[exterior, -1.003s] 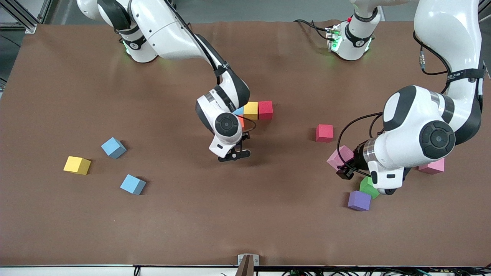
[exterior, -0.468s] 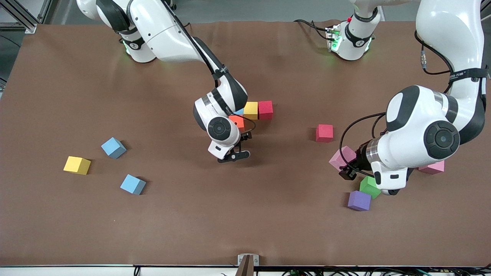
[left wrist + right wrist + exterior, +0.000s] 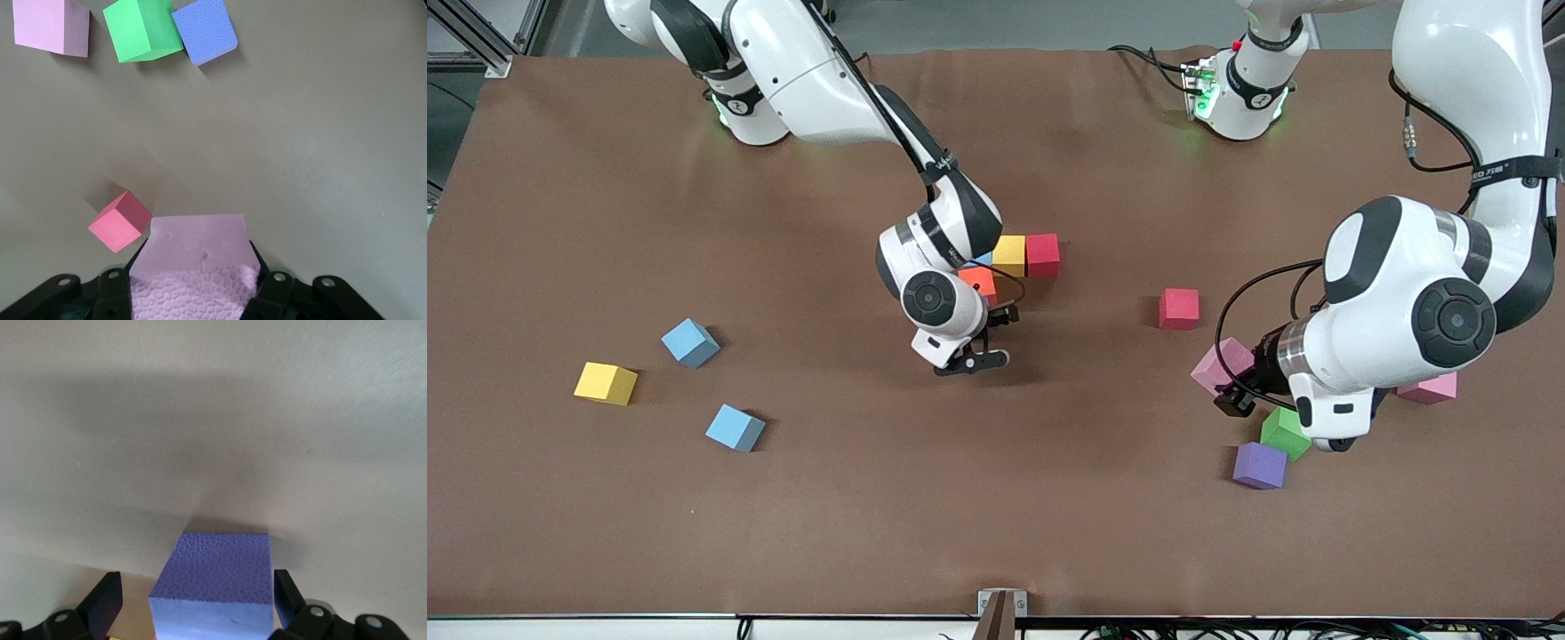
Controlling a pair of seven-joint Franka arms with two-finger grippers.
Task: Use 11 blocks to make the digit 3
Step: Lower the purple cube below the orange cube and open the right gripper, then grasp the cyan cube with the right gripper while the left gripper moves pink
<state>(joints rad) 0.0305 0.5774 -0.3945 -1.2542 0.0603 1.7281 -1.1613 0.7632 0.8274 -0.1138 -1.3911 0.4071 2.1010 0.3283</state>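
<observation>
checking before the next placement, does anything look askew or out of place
Only the loose blocks: the green block and purple block sit twisted, crowded corner to corner. The left gripper grips a pink block; the right gripper is open.
</observation>
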